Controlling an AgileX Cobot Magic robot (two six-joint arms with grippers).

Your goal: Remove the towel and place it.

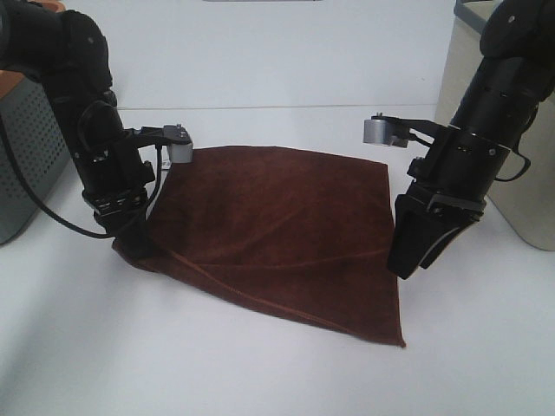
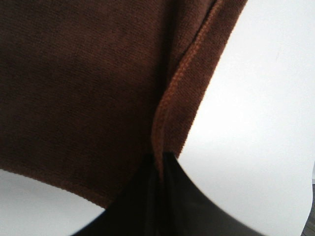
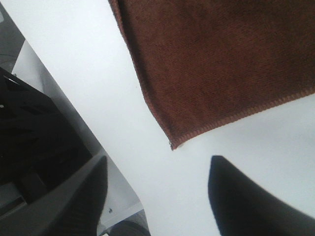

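The dark reddish-brown towel (image 1: 282,234) lies spread on the white table, a little rumpled along its left side. My left gripper (image 1: 132,241) is shut on the towel's left edge; in the left wrist view the stitched hem (image 2: 170,98) runs down into the closed fingers (image 2: 162,196). My right gripper (image 1: 414,258) hangs open just off the towel's right edge, touching nothing. In the right wrist view its fingers (image 3: 241,196) stand apart over bare table, with a towel corner (image 3: 197,73) beyond them. A bit of white shows at that corner.
A grey perforated box (image 1: 24,165) stands at the far left and a beige bin (image 1: 512,130) at the far right. The white table (image 1: 260,364) stretches in front of the towel.
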